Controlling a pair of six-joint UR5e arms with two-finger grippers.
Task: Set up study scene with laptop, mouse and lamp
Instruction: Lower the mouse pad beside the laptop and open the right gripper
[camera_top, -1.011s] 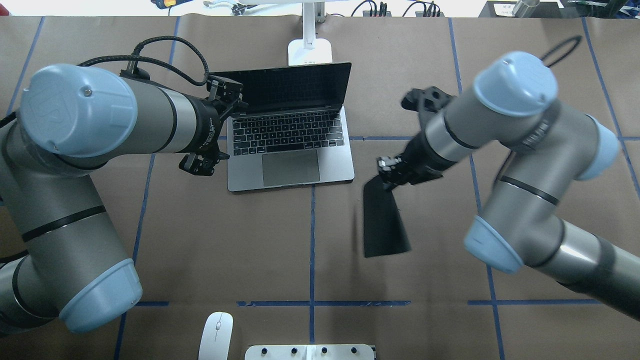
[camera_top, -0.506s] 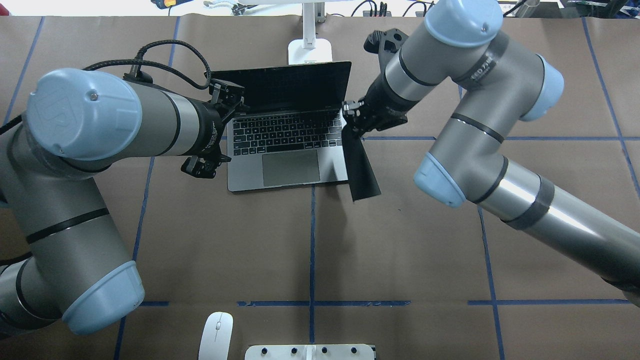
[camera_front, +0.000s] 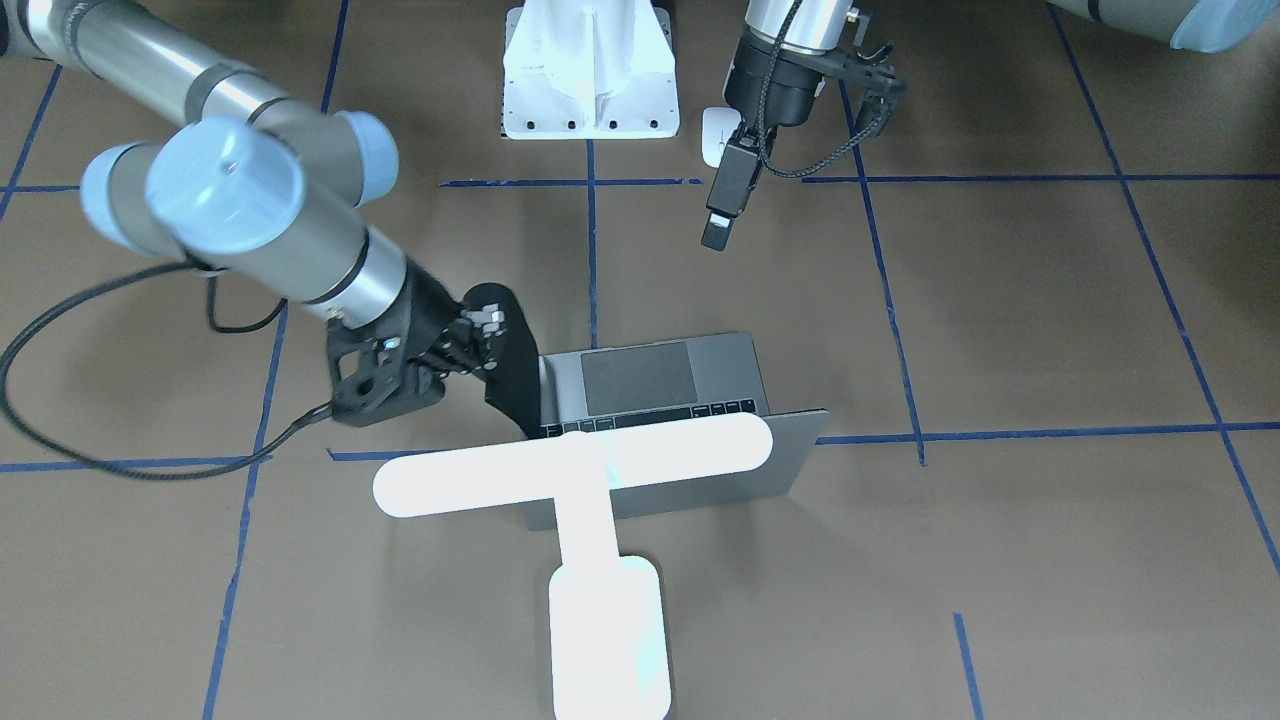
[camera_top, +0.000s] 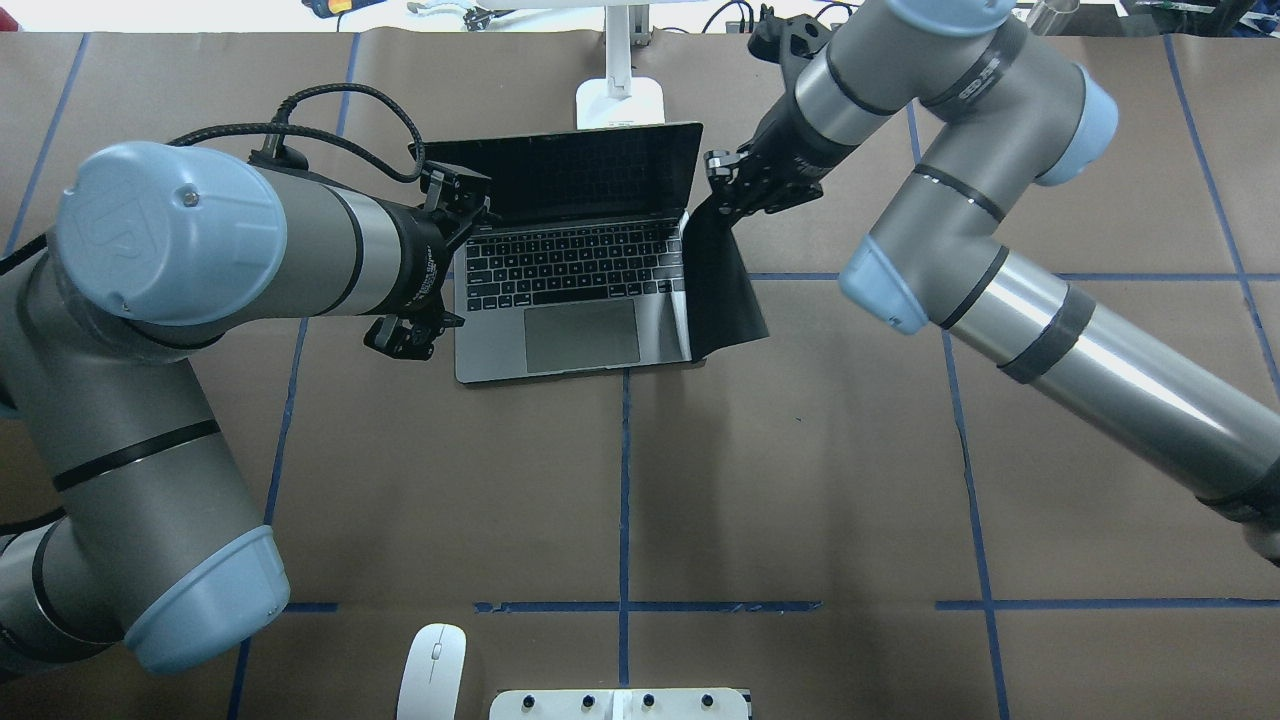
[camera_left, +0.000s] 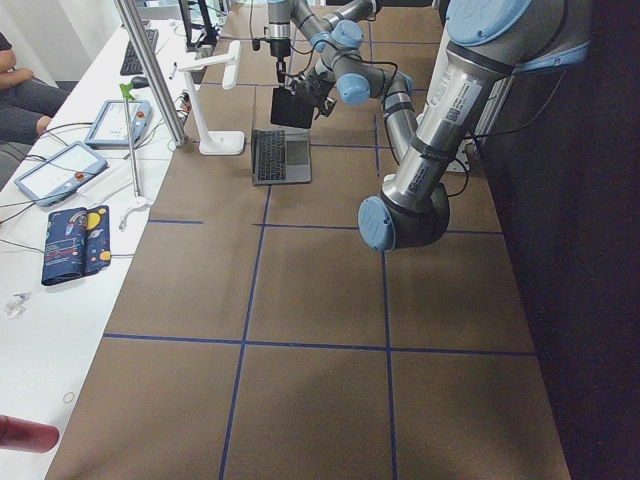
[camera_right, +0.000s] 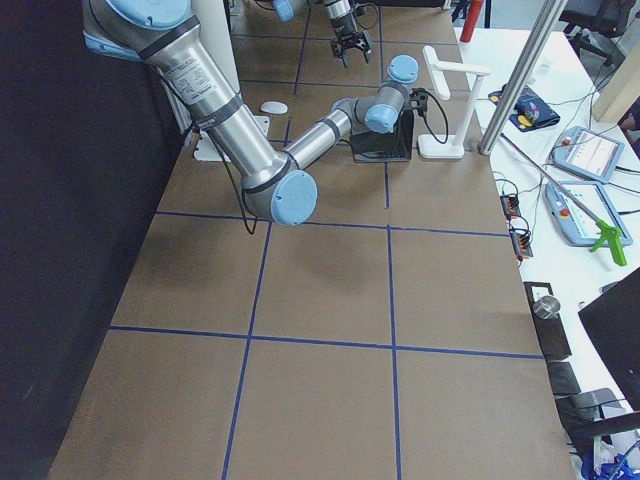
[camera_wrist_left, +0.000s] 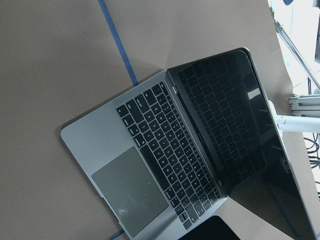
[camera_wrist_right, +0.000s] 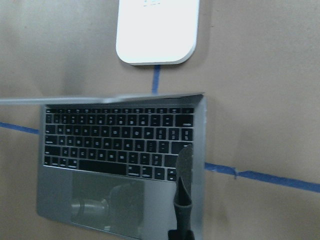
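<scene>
The grey laptop (camera_top: 580, 335) stands open at the table's middle back; it also shows in the front-facing view (camera_front: 640, 375) and both wrist views (camera_wrist_left: 150, 150) (camera_wrist_right: 120, 150). The glowing white lamp (camera_front: 570, 465) stands just behind it, its base (camera_top: 620, 100) on the paper. The white mouse (camera_top: 432, 668) lies at the near edge by the mount block. My right gripper (camera_top: 730, 185) is shut on a thin black mat (camera_top: 725, 300) that hangs down against the laptop's right edge. My left gripper (camera_top: 400, 335) hangs open and empty, raised, left of the laptop.
A white bolted mount block (camera_top: 620, 703) sits at the near edge, centre. Blue tape lines cross the brown paper. My left wrist's black cable (camera_top: 340, 110) loops near the laptop's back left corner. Cables and gear lie beyond the far edge.
My right arm has carried the black mat from the open table on the right, left and back, to the laptop's right edge. My left arm has barely moved.
</scene>
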